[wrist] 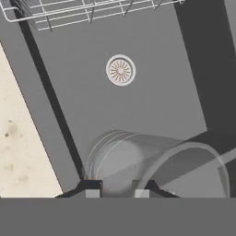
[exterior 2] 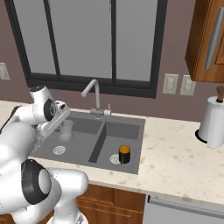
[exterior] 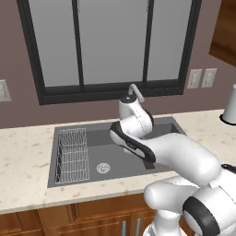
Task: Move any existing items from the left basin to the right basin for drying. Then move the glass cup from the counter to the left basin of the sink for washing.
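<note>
The glass cup [wrist: 152,163] is clear and faint against the grey, and it lies across the bottom of the hand view. My gripper [wrist: 117,192] is shut on its wall. Seen from the right base, the gripper [exterior 2: 64,122] holds the glass cup [exterior 2: 66,130] low over the left basin [exterior 2: 81,139], back from its drain [exterior 2: 59,150]. Whether the cup touches the floor I cannot tell. The black cylinder with the orange top [exterior 2: 124,154] stands upright in the right basin [exterior 2: 117,134], beside that drain. In the left base view my arm [exterior: 138,133] hides the hand.
A wire dish rack [exterior: 73,155] fills the left end of the left basin [exterior: 110,154]. The silver gooseneck tap [exterior 2: 93,94] rises behind the divider. A tall white-grey paper towel roll stands on the counter [exterior 2: 175,157] at the right.
</note>
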